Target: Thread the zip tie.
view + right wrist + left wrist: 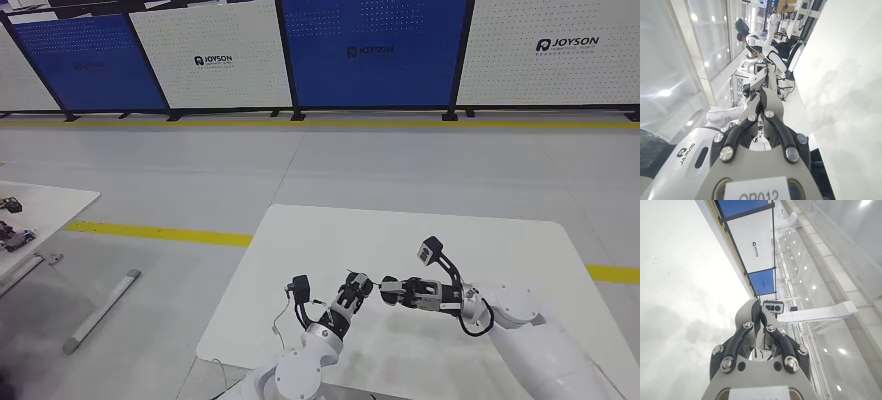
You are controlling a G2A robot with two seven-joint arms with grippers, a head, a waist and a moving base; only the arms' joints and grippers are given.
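Observation:
Above the white table (450,240) my two grippers meet tip to tip. The left gripper (358,291) (758,303) is shut on a thin black zip tie (758,294), whose end pokes out past the fingertips. The right gripper (386,290) (762,94) faces it, a few centimetres away. Its fingers are pressed together around a dark strip of the zip tie (769,76) that runs on toward the left gripper's fingers (759,77). The part of the tie between the pads is hidden. In the left wrist view the right arm's wrist camera (773,308) sits just behind the tie.
A second white table (40,205) with small parts stands at the far left, and a grey bar (100,310) lies on the floor beside it. Blue and white partition panels (370,50) close off the back. Bare table surface surrounds both grippers.

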